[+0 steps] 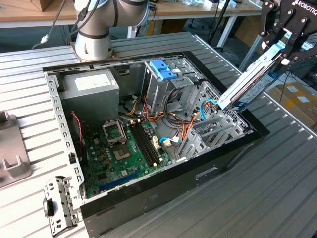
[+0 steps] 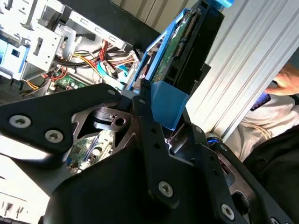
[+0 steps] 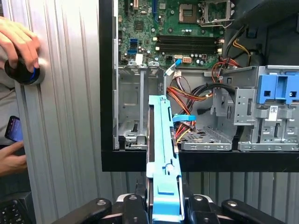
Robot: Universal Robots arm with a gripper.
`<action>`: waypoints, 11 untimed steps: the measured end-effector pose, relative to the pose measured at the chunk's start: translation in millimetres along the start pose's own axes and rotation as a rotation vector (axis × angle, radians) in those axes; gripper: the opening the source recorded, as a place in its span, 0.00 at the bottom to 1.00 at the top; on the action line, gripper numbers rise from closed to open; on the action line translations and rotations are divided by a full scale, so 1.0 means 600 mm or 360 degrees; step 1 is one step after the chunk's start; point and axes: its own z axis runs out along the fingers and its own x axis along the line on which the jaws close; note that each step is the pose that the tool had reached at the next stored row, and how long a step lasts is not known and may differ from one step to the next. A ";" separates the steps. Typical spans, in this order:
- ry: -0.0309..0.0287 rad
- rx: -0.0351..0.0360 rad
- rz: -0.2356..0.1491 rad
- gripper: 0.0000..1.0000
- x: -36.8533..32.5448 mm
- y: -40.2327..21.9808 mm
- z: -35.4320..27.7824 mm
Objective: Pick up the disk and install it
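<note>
Robotics lab or test workshop. Opened computer case [image 1: 148, 134] on ribbed aluminium bench [image 1: 277, 163], centre frame; arm base [image 1: 94, 39] bolted upper left; wooden desks [image 1: 188, 10] along top edge; cardboard boxes [image 1: 297, 96] at right.

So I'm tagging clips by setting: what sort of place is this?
Probably a robotics lab or workshop: an open computer case on a ribbed metal table, wooden workbenches behind, gripper holding the disk.

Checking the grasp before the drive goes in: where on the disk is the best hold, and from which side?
By one short end, with the tool pinching the flat faces, as it is held now. The disk is a thin slab with light blue rails along its long edges, so an end grip leaves the rails and far end free above the computer case.
</note>
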 end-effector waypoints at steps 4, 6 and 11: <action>-0.00045 -0.0001 0.0001 0.37 0.008 0.013 0.012; -0.00048 -0.0001 0.0001 0.37 0.009 0.017 0.012; -0.00044 -0.0001 0.0001 0.37 0.011 0.037 0.011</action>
